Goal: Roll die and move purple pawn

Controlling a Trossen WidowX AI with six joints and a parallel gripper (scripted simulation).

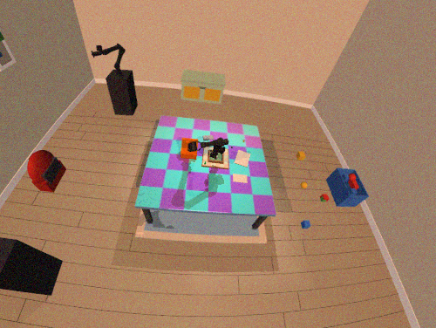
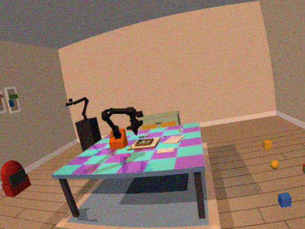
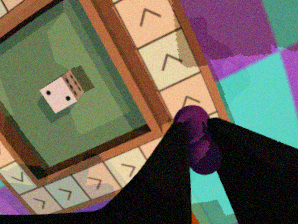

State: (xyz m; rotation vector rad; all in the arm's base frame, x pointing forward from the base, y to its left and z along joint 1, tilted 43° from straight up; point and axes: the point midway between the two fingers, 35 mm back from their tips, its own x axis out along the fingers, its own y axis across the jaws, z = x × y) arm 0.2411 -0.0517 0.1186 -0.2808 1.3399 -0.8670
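Note:
My gripper point(image 3: 194, 131) point(image 2: 136, 134) is shut on the purple pawn point(image 3: 204, 152), which hangs between the fingertips above the board point(image 3: 165, 52) point(image 2: 155, 142). In the wrist view the pawn overlaps a corner region of the arrow track, hiding part of an arrow square. The pale die point(image 3: 58, 95) rests on the green floor of the brown-walled tray point(image 3: 147, 95) in the middle of the board. Its upper face shows two pips; a side face with several pips also shows. The gripper is to one side of the die, beyond the tray's corner. The pawn cannot be made out in the top and exterior views.
A small green piece point(image 1: 205, 163) point(image 2: 131, 147) stands at the board's near left corner. Two pale sheets point(image 1: 242, 158) point(image 1: 240, 178) lie right of the board. A grey item point(image 1: 207, 137) lies behind it. A small orange item point(image 1: 243, 140) point(image 2: 180, 130) is at the back right.

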